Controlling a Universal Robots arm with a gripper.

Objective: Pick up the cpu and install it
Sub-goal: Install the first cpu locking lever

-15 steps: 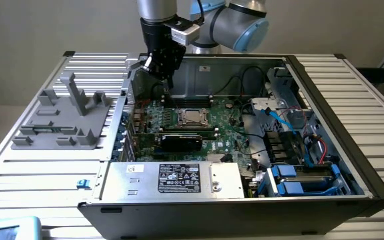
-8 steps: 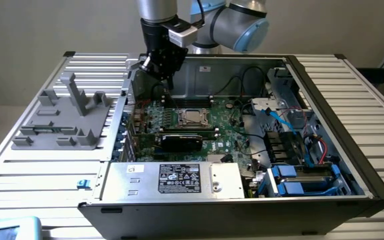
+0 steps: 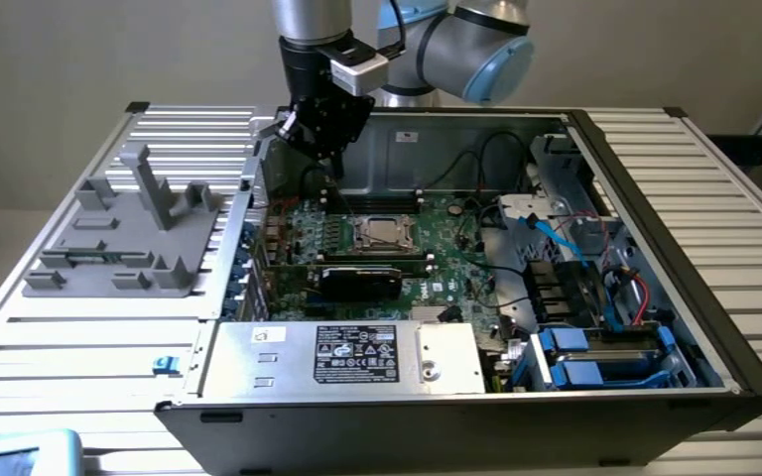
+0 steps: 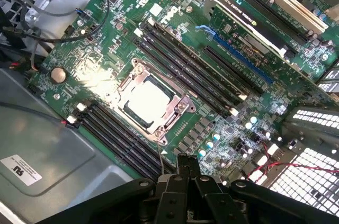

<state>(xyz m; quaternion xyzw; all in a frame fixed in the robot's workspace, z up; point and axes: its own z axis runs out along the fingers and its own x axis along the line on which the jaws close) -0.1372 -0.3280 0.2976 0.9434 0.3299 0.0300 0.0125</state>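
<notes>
Found cpu (image 4: 145, 102) seated flat in the socket frame (image 4: 177, 110) on the green board (image 3: 460, 273), inside the open case (image 3: 408, 164). Gripper (image 3: 333, 169) jaws together, nothing between them; hovering at 11 o'clock of cpu in the exterior view, clear of it. Also in case: black card (image 3: 361, 281) at 6 o'clock of socket, blue drive bays (image 3: 593, 362) at 4 o'clock.

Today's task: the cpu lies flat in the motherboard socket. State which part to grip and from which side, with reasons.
Grip the cpu by two opposite edges, coming straight down from above. It lies flat inside the metal socket frame, silver top up, with memory slots close on both sides, so a sideways approach looks blocked. The frame hugs its edges; finger room seems tight.
</notes>
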